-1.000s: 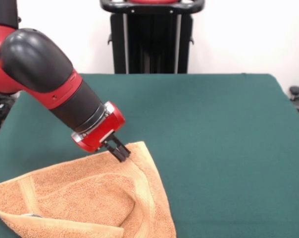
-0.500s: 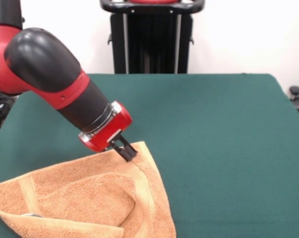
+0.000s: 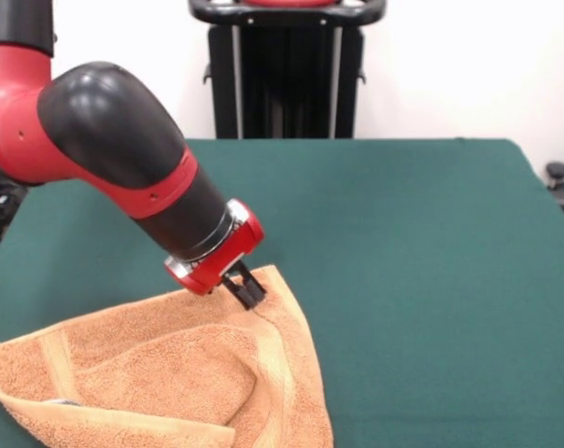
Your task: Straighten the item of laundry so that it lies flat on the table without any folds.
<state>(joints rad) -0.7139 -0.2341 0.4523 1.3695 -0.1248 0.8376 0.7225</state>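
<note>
Gripper (image 3: 249, 292) at end of red-and-black arm pressed down on peaked far corner of orange-tan towel (image 3: 161, 373); fingers close together, apparently pinching terry at corner, though pinch not clearly visible; towel lay crumpled toward near left corner of green table (image 3: 413, 243), one layer folded over itself, pale border band running down right side; lower edge cut off by picture.

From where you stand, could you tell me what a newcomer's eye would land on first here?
First, the big red and black arm slanting down from the upper left, its gripper at the far corner of the orange-tan towel. The towel lies rumpled and folded over itself at the lower left of the dark green table.
</note>
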